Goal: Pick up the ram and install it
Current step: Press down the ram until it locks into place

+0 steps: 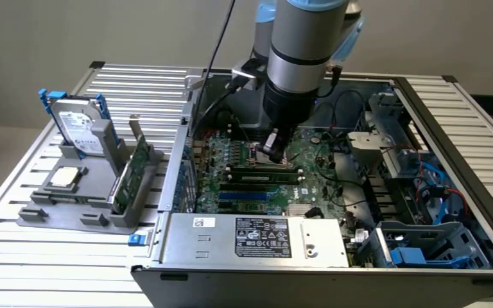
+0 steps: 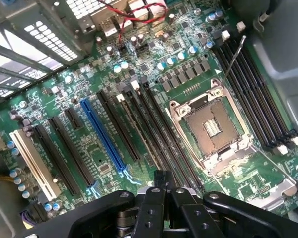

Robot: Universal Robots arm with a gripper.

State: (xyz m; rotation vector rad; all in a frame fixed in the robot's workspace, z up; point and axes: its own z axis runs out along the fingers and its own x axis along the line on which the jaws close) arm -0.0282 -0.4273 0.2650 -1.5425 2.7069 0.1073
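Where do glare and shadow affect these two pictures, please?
Exterior view: the slatted table glares bright on that view's left, while the case interior behind the arm lies in shadow. Wrist view: the grille is washed out by light, and the gripper reads as a dark mass against the evenly lit motherboard.

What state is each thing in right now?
Gripper: fingers shut, down over the motherboard inside the case.
RAM: lying in a slot beside the CPU socket.
CPU socket: open, empty.
Computer case: side panel off.
Hard drive: upright in the holder.
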